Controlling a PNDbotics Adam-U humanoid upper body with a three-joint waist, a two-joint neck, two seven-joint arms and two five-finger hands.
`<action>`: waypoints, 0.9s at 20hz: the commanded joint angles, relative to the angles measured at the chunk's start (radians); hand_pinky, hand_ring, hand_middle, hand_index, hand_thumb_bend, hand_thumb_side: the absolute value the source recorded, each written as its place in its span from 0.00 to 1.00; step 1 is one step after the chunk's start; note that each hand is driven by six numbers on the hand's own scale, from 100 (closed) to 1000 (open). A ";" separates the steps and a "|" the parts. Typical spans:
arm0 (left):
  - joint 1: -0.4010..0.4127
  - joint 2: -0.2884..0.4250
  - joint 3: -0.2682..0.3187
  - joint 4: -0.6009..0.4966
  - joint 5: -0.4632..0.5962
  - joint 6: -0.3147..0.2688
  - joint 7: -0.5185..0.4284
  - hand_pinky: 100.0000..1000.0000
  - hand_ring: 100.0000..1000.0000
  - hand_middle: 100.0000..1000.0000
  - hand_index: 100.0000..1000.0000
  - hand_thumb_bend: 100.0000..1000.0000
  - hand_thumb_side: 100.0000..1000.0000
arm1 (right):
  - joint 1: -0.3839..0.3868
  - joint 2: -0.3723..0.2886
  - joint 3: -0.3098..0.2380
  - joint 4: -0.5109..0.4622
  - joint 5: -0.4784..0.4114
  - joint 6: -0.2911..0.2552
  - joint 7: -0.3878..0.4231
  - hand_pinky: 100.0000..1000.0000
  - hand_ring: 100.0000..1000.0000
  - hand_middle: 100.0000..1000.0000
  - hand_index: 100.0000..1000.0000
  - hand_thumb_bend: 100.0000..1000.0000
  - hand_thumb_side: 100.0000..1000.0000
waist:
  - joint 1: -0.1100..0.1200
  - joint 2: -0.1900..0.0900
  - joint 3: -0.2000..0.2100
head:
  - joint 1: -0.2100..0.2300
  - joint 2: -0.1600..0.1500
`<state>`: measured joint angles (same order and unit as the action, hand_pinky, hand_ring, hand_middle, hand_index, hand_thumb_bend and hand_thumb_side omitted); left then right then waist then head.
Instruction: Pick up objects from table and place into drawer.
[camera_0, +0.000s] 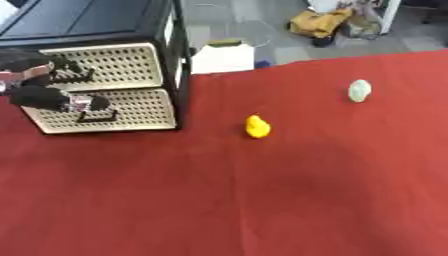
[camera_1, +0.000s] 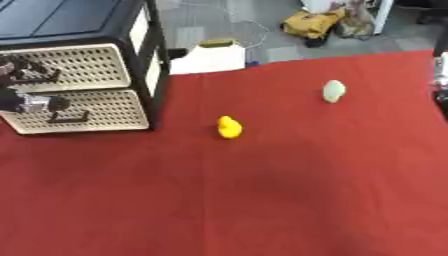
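Red cloth (camera_0: 262, 200): covers the table; the whole near stretch is bare, so nothing sits close to the camera.
Yellow object (camera_0: 256, 126): small, duck-like, standing on the cloth about mid-table, just right of the drawer unit and apart from it. Long axis roughly upright, narrower end toward the far side; which way it faces I cannot tell.
Pale green object (camera_0: 359, 90): small rounded lump, farther off and to the right, well apart from the yellow one. Long axis near upright, leaning slightly; facing not legible.
Drawer unit (camera_0: 131, 30): black frame at far left with two cream perforated fronts, stacked. Both appear closed.
Upper drawer (camera_0: 114, 65): dark handle at its left part.
Lower drawer (camera_0: 131, 110): dark handle low on the front.
Left hand (camera_0: 48, 97): dark, in front of the drawer fronts at the left edge, fingers bunched near the handles. Whether they are curled round a handle or merely beside it cannot be told.
Right hand: not shown; only a dark strip at the right edge of the right eye view, unidentified.
Placement rationale: judged, the hand is at the drawers because one must open before either object can go in.
Task status: both objects on the cloth, none stowed.
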<state>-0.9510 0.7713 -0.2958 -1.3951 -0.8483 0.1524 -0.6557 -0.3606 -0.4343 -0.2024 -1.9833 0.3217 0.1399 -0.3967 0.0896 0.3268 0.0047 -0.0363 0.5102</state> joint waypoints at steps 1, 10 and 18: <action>-0.021 0.019 0.020 0.002 -0.016 -0.001 0.018 0.00 0.00 0.00 0.91 0.68 1.00 | -0.012 -0.011 -0.008 -0.017 -0.007 -0.005 0.000 0.53 0.53 0.42 0.72 0.20 0.64 | -0.006 -0.017 -0.003 | 0.007 -0.017; -0.019 0.012 0.026 0.040 -0.040 0.004 0.034 0.00 0.00 0.00 0.89 0.69 1.00 | -0.012 -0.005 -0.009 -0.017 -0.009 -0.006 0.001 0.53 0.53 0.42 0.72 0.20 0.64 | -0.011 -0.016 -0.010 | 0.014 -0.024; -0.015 0.002 0.026 0.077 -0.057 -0.004 0.031 0.00 0.00 0.00 0.86 0.70 1.00 | -0.012 -0.002 -0.011 -0.017 -0.010 -0.007 0.000 0.53 0.53 0.41 0.72 0.19 0.64 | -0.010 -0.015 -0.016 | 0.015 -0.026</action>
<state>-0.9508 0.7537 -0.2859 -1.3175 -0.8997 0.1511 -0.6251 -0.3610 -0.4243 -0.2033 -1.9833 0.3152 0.1381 -0.3954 0.0833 0.3278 -0.0109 -0.0241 0.4983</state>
